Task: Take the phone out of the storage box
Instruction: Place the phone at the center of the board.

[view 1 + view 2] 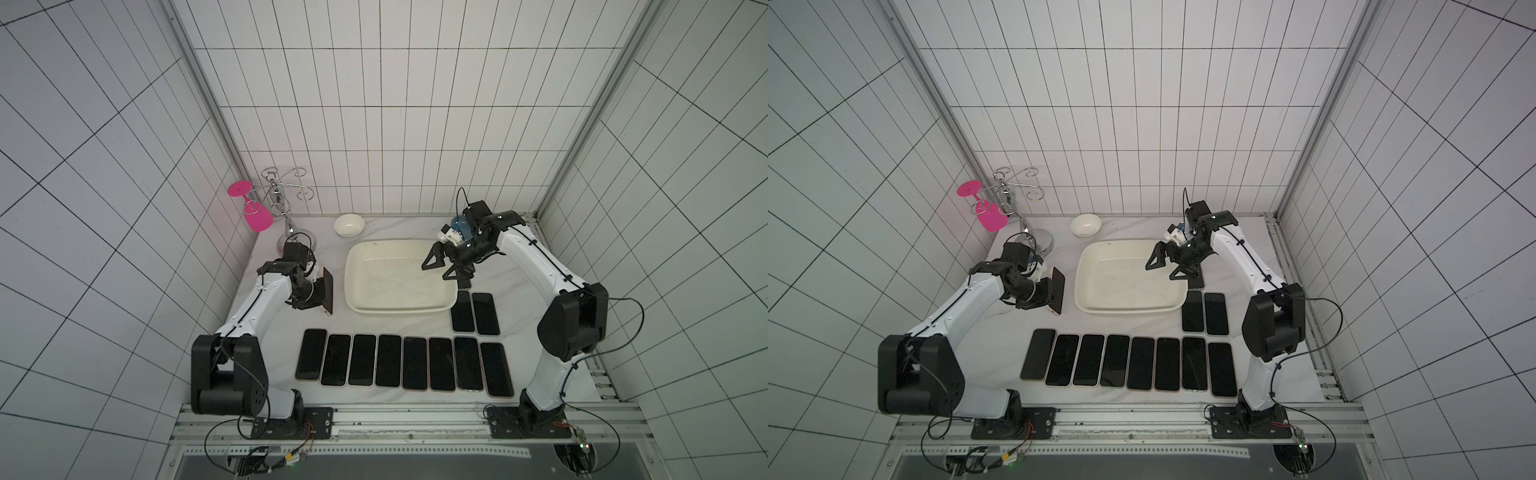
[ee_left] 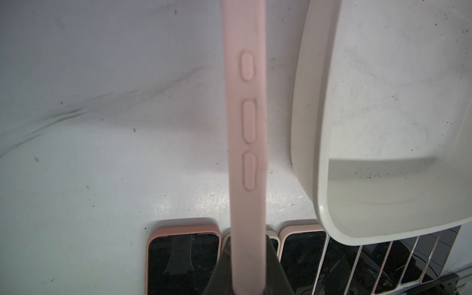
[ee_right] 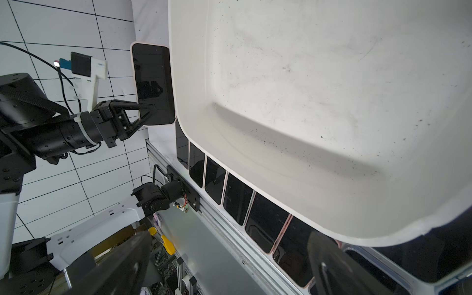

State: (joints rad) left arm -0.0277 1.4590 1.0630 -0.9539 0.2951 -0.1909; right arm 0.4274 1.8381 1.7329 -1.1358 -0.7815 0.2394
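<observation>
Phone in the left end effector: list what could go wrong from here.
1. The left end effector pinches the phone near the middle, on edge; it might pivot or slip out.
2. The box rim is close beside it; a swing could clip it.
3. The row of phones lies nearby; a careless set-down could land on one.
</observation>
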